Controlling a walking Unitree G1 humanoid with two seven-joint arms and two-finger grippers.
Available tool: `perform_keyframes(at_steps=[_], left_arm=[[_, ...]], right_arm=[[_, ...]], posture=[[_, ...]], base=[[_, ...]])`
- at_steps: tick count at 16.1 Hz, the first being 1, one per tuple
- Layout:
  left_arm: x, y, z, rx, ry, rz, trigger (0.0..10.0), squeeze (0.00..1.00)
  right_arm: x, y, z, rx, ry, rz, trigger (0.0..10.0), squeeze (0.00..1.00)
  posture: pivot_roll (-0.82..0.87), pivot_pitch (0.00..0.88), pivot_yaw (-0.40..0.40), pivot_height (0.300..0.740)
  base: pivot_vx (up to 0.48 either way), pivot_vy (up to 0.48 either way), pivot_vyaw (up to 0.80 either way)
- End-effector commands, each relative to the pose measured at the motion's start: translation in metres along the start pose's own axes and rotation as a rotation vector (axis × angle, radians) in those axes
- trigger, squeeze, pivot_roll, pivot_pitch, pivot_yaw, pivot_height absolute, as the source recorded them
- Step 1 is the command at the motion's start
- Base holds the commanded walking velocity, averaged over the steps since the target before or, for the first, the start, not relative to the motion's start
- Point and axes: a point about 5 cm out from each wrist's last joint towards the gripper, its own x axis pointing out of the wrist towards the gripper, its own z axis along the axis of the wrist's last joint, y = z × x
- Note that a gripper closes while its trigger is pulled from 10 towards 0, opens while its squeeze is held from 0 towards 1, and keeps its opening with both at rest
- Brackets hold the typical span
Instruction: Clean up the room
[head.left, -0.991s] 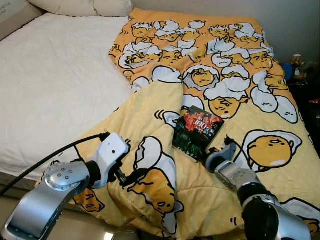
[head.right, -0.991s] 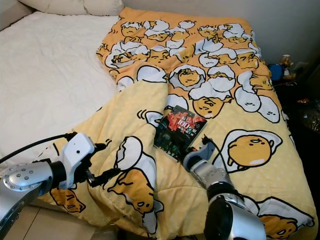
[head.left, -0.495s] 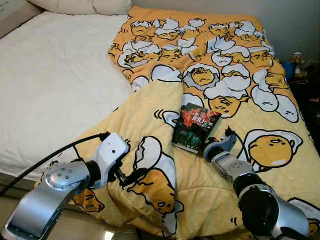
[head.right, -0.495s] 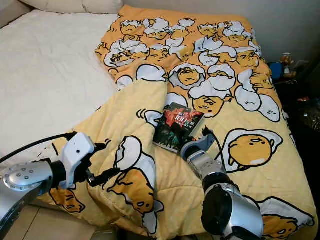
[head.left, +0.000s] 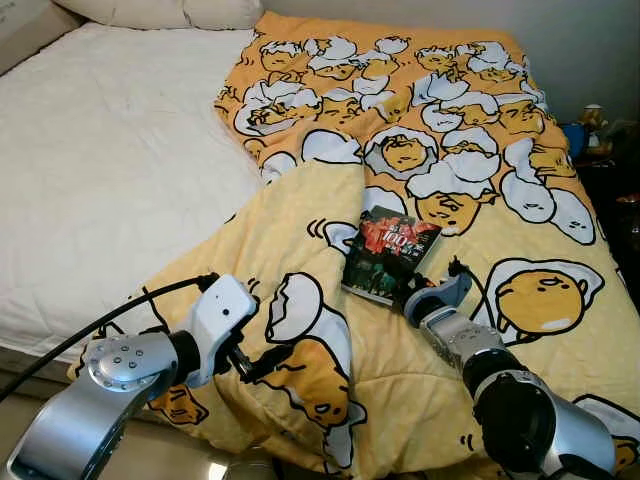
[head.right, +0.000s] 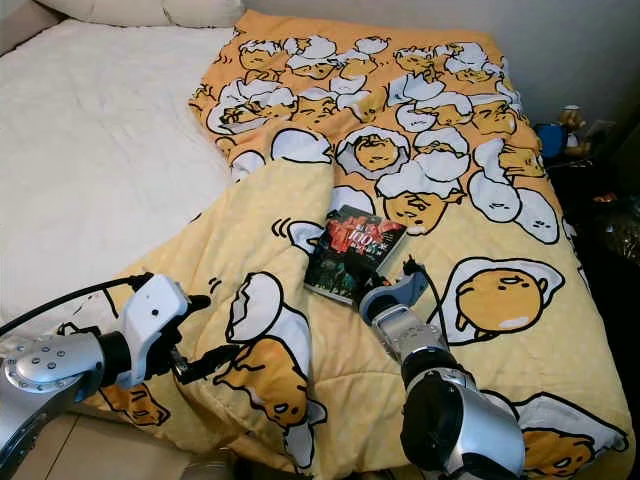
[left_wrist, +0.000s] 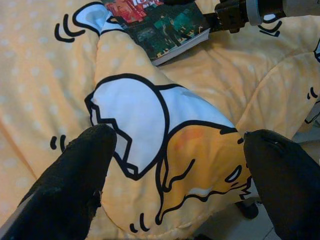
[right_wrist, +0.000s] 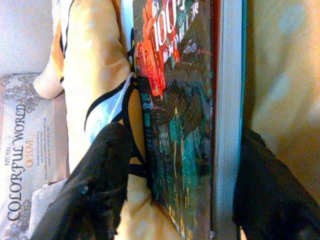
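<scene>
Paperback book (head.left: 389, 255), dark cover with red lettering, is lying flat on the yellow egg-print blanket (head.left: 470, 190) that is covering the right half of the bed, just beside a raised fold where the blanket is turned back over the white mattress (head.left: 110, 170). The right gripper (head.left: 420, 292) is sitting at the book's near corner, and in the right wrist view its two black fingers (right_wrist: 102, 185) are standing spread, one on each side of the book's near end, with the cover and the page edge running between them; they are not yet pressing on it. The left gripper (head.left: 258, 360) is hovering low over the blanket's near hem, its fingers (left_wrist: 75, 180) also held wide apart with only printed cloth between them.

The book is looking light and stiff enough to lift by one end, though a thin paperback will likely flex and droop if it is held only at a corner. Its glossy cover is probably slippery against hard finger pads, so a deep grip across the full thickness, cover on one side and back on the other, should be holding better than a pinch at the edge. The soft blanket underneath will give way, which may let the lower finger slide under the book, but loose cloth could be caught in the grip along with it.
</scene>
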Motion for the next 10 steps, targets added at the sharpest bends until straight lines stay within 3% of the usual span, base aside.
perform_keyframes(at_steps=[1, 10], left_arm=[[-0.0003, -0.001, 0.0029, 0.019, -0.004, -0.009, 10.0, 0.0], [0.0096, 0.0001, 0.0097, 0.033, -0.018, -0.029, 10.0, 0.0]], right_arm=[[0.0032, 0.0074, -0.0015, 0.007, 0.001, 0.021, 0.0, 0.0], [0.0021, 0.002, -0.0077, -0.086, 0.044, -0.009, 0.0, 0.0]], posture=[[0.32, 0.049, 0.012, 0.74], [0.3, 0.043, 0.034, 0.74]], base=[[0.0, 0.0, 0.0], [0.0, 0.0, 0.0]])
